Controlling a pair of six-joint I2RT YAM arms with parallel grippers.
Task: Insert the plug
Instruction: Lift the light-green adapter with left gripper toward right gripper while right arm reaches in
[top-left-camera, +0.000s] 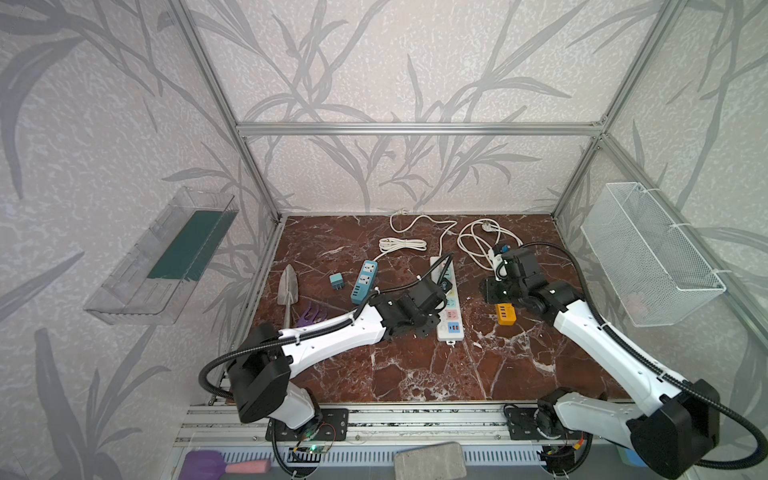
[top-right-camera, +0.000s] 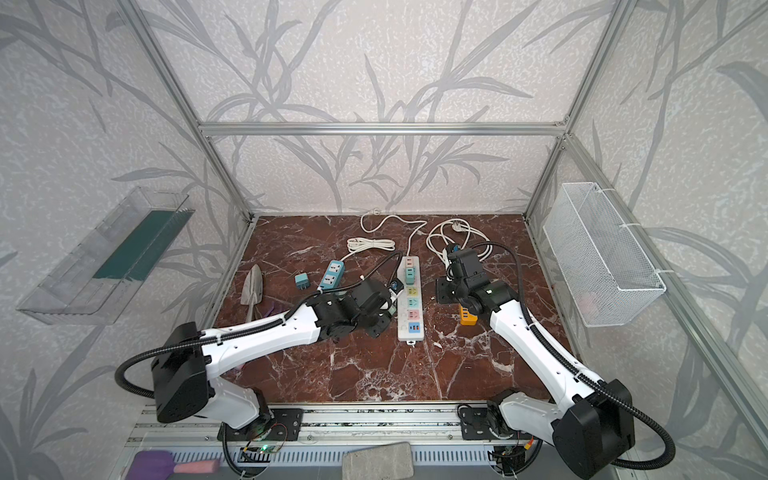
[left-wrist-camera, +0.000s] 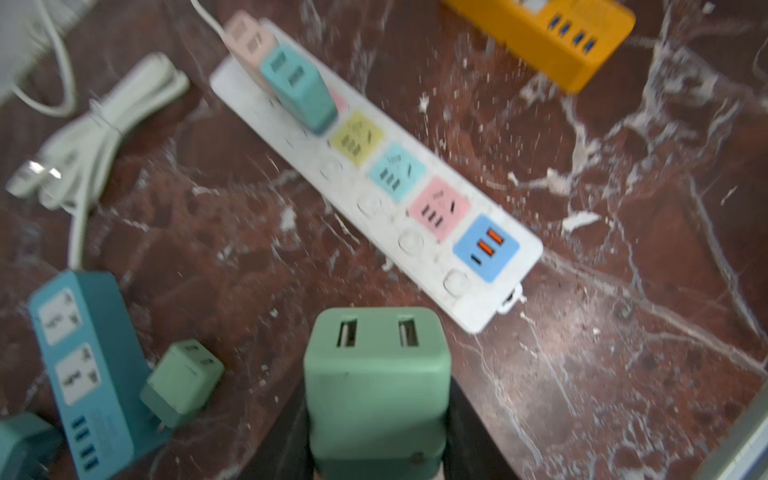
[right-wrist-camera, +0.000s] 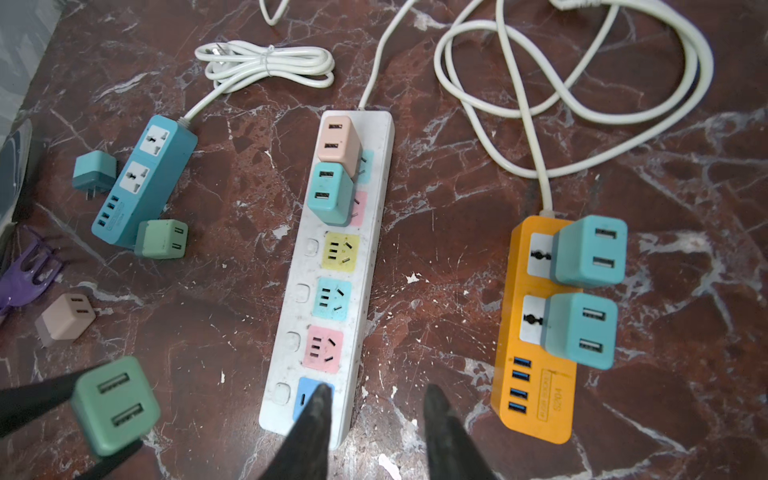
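My left claw (left-wrist-camera: 376, 415) grips the green USB charger (left-wrist-camera: 376, 361); prongs hidden, I might misalign and shove the power strip (left-wrist-camera: 409, 243) ahead. Right claw (right-wrist-camera: 377, 390) gapes, empty.

Your left arm (top-left-camera: 328, 338) and right arm (top-left-camera: 602, 345) — white shells, black joint housings, a ribbed black hose (top-left-camera: 202, 376) along each.

Your left wrist view is smeared; its edge cuts the green plug (left-wrist-camera: 376, 390). In both top views the right arm (top-left-camera: 590, 336) hides most of the orange strip (top-left-camera: 505, 313), 3 o'clock of the white strip (top-left-camera: 451, 328).
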